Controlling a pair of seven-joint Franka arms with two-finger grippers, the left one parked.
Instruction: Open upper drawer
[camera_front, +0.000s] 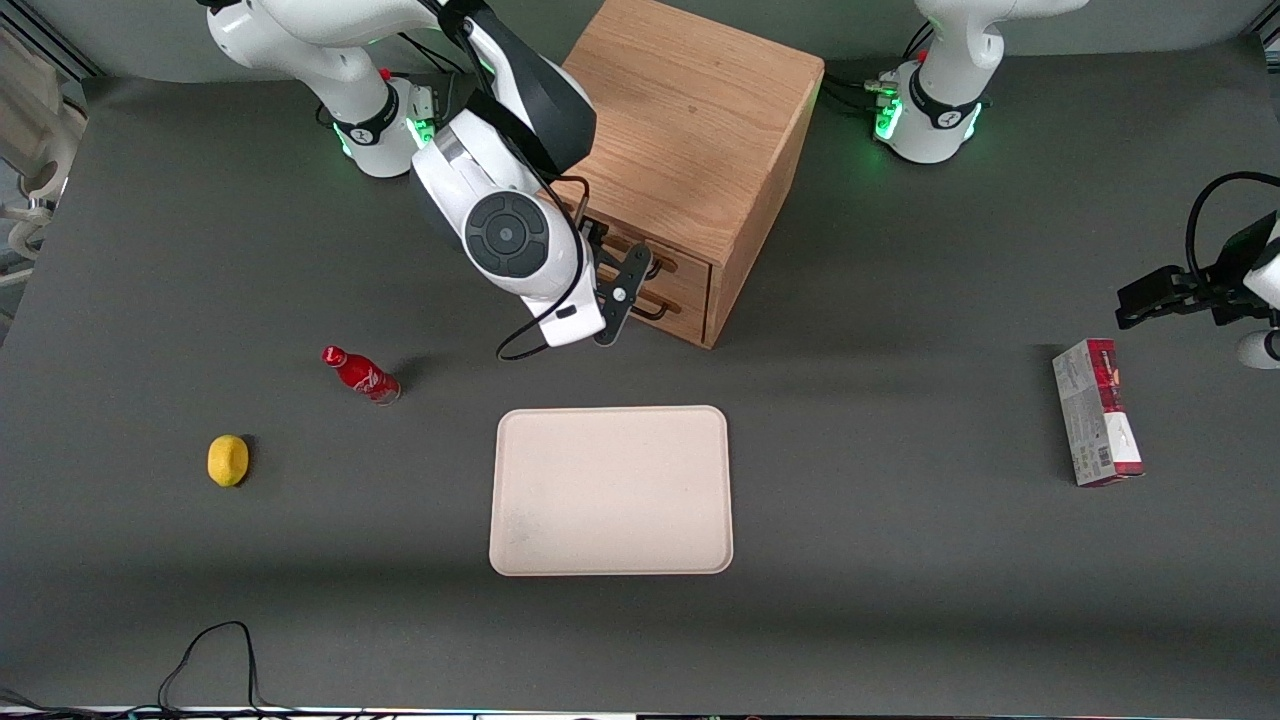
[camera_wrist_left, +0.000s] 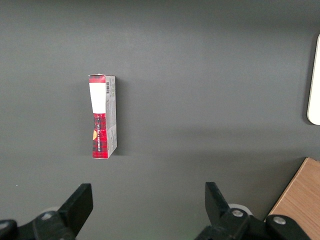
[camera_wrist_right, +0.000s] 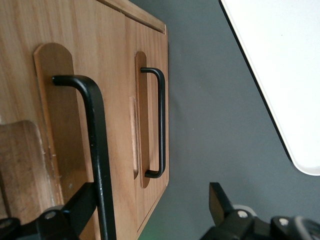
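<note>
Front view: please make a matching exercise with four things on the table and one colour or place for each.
Things:
1. lemon
2. cola bottle
3. tray
4. gripper

Descriptions:
a. red, standing on the table
b. at the cabinet's drawer handles
c. yellow, toward the working arm's end
d. cream, in front of the cabinet

Pairs: 1-c, 2-a, 3-d, 4-b

Cream tray mid-table; red bottle, lemon toward working arm's end; carton toward parked arm's

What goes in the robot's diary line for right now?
stage: reaching | gripper: open, at upper drawer handle | upper drawer: shut | lower drawer: shut
</note>
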